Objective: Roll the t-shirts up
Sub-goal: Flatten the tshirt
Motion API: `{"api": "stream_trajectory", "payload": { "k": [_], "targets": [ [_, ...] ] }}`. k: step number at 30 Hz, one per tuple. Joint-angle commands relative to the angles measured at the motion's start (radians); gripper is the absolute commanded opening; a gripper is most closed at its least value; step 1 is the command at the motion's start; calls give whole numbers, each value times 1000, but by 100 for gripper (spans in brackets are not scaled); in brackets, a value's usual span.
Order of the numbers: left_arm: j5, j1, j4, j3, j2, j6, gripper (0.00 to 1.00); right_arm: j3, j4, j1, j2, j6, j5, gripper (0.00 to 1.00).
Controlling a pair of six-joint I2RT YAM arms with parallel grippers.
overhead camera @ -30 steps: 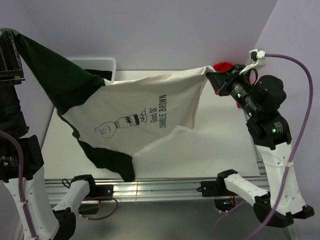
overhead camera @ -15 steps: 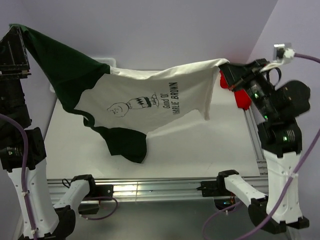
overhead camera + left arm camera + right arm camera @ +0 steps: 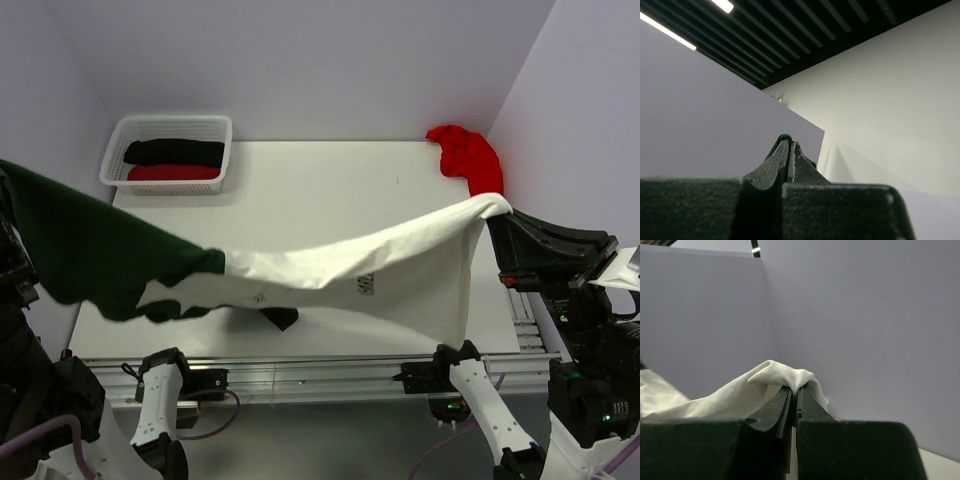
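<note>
**Airborne tee held by two thin pinches: a slip or a crumpled landing is the danger**

The white worktop (image 3: 330,180) carries nothing of the shirt being handled, as far as I can see. The white cotton t-shirt with dark green sleeves (image 3: 330,275) hangs in the air above the near half, stretched from the left side to the right side and sagging in the middle. A dark fold droops under it close to the near edge; whether it touches the surface I cannot tell.

The white plastic lattice basket (image 3: 170,118) sits at the far left corner with a black tee (image 3: 175,152) and a red tee (image 3: 175,172) inside. A loose red t-shirt (image 3: 465,155) lies bunched at the far right corner.

The left claw (image 3: 788,147) is clamped on a sliver of dark green cloth. The right claw (image 3: 793,390) is clamped on a small white fold, just in front of the loose red shirt.

Both grips take very little fabric. I judge that:
- pulling the shirt tighter could drag the cloth out of one claw, and the shirt would fall in a heap;
- lowering it as it hangs could trap the drooping fold underneath, or spill it over the near edge;
- a sweep to the far right could snag the red shirt.
</note>
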Motion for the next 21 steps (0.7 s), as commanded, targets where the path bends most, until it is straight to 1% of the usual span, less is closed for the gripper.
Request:
{"api": "stream_trajectory", "payload": {
  "k": [1,5,7,9,16,21],
  "targets": [
    [26,23,22,25,44,-52,1,-7,-16,-6,12,-23,26,0],
    [43,26,46,146,115,-89,1,42,0,-6,8,-18,17,0],
    [34,26,42,201,130,-92,1,59,47,-6,-9,-9,-1,0],
    [29,25,43,223,125,-89,1,88,78,-6,-20,-6,-6,0],
    [29,26,2,221,58,-79,1,182,80,-6,-92,-27,19,0],
    [24,28,14,217,79,-107,1,188,17,-6,-107,-41,65,0]
  ]
}}
